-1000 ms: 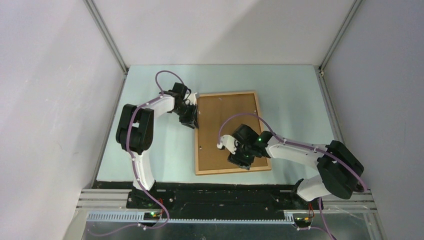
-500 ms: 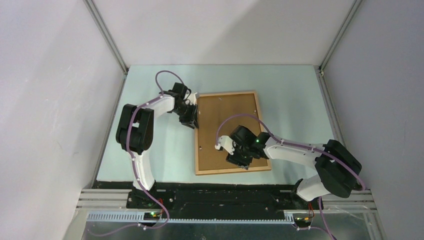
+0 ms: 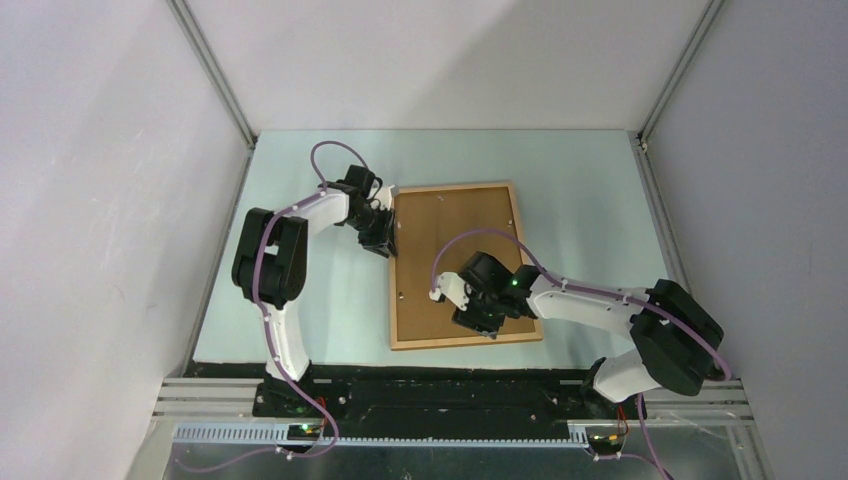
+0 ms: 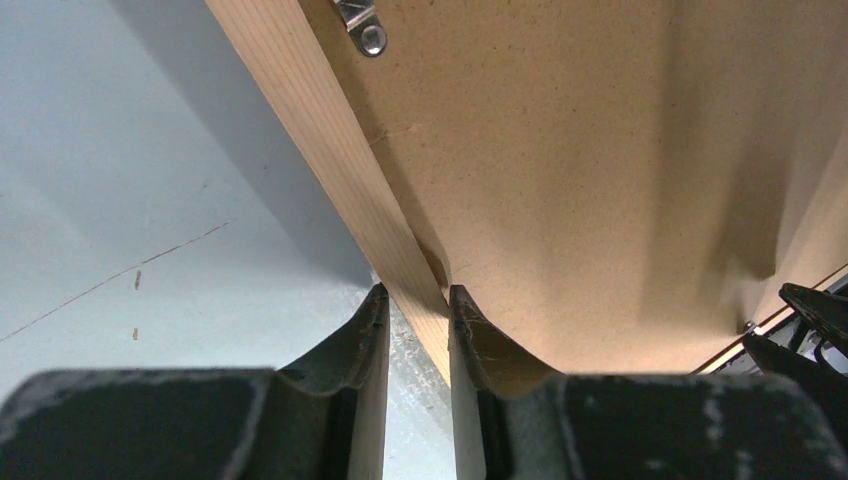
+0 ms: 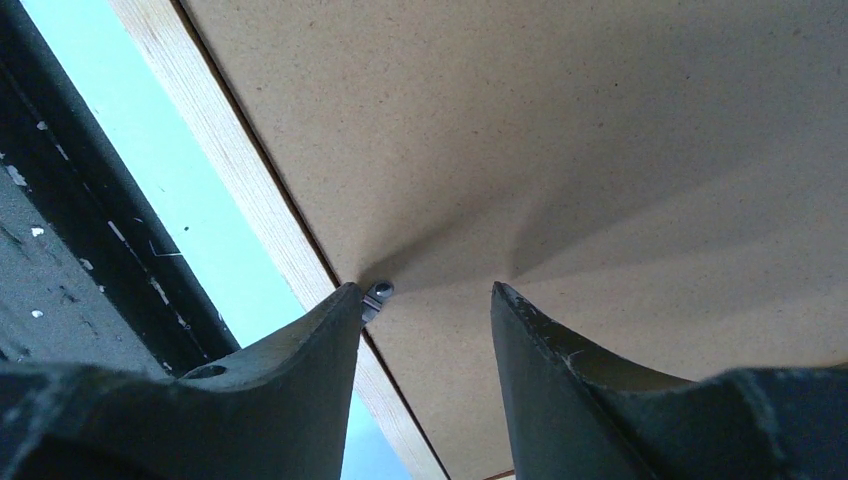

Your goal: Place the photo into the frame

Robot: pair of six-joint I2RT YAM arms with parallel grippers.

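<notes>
The light-wood frame (image 3: 392,300) lies face down on the pale green table, with a plain brown backing board (image 3: 455,250) filling it. The photo is hidden. My left gripper (image 3: 385,240) is shut on the frame's left moulding (image 4: 300,110), which runs between its fingertips (image 4: 415,300). My right gripper (image 3: 478,322) hovers open over the backing board (image 5: 550,120) near the frame's front edge. Its left finger sits beside a small metal clip (image 5: 378,293) at the moulding (image 5: 220,150).
Another metal clip (image 4: 362,20) holds the board (image 4: 600,150) at the left moulding. The table's black front rail (image 5: 60,230) lies just beyond the frame's near edge. Grey walls enclose the table (image 3: 300,300) on three sides.
My right gripper has shifted slightly left over the board and its jaws have narrowed a little. The left gripper and the frame have not moved.
</notes>
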